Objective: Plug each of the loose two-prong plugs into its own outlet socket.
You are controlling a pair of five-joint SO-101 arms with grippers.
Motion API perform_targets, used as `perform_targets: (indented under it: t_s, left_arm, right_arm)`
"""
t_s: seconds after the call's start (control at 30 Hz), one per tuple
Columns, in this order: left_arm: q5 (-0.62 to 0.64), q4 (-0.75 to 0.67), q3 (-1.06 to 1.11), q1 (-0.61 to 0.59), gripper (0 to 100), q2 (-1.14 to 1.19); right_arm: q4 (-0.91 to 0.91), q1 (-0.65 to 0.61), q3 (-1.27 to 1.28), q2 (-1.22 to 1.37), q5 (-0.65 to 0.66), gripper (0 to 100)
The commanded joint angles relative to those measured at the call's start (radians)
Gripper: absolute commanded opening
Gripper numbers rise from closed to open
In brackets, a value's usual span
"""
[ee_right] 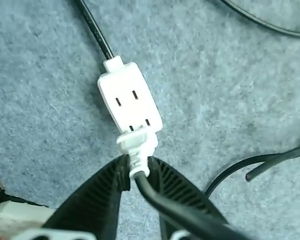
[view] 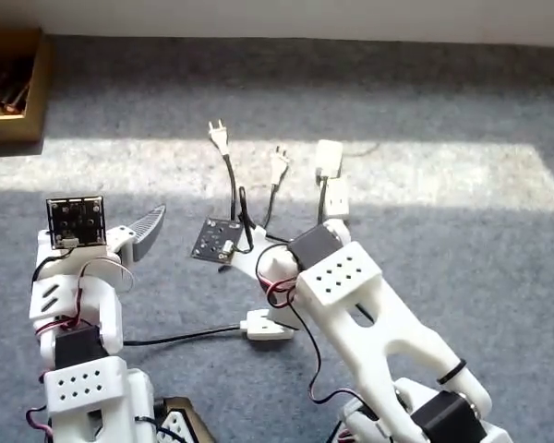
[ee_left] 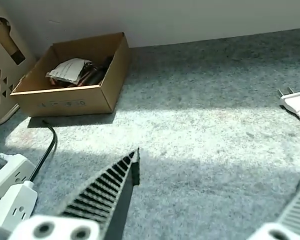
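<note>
Presently your right end effector (ee_right: 139, 165) is clamped on a white plug (ee_right: 137, 142) by its neck. The plug's nose is pressed against the lower slots of an outlet block (ee_right: 127, 100) lying on the grey carpet (view: 462, 231). The upper pair of slots is free, and whether the prongs are fully home cannot be told from the wrist view. Your left end effector (ee_left: 220, 167) stands apart and holds nothing, well away from the work.

Risks noted:
- The block is loose on the carpet and unbraced, so a push off the slot line could slide or tip it rather than seat the prongs.
- A slightly rotated grip would bend the prongs against the block's face.
- The stiff black cord (ee_right: 170, 205) running back between the fingers may lever the plug out if you let go before it is seated.
- The other cords lying close by could snag on the way out.

Count:
- Plugs: three. One is in the grasp, and two lie loose on the carpet, a first loose plug (view: 220, 137) and a second loose plug (view: 278, 164) near it.
- Outlet blocks, from the high view: three. One spare block (view: 329, 157) lies just beside another spare block (view: 337, 198) beyond the right arm. A third sits by that arm (I take it to be the one being worked).
- Arms: two.
</note>
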Motion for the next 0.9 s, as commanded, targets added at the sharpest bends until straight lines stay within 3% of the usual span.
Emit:
perform_targets:
  t_s: [0.0, 0.43, 0.87]
  left_arm:
    - [0.003, -0.02, -0.015, -0.012, 45, -0.005]
    - [0.003, -0.02, -0.015, -0.012, 45, -0.005]
    - [0.005, -0.02, -0.005, -0.008, 45, -0.007]
  right_arm:
    - [-0.015, 0.012, 0.001, -0.013, 0.012, 0.5]
    - [-0.077, 0.012, 0.019, -0.012, 0.014, 0.5]
    - [-0.361, 0.001, 0.42, -0.012, 0.011, 0.5]
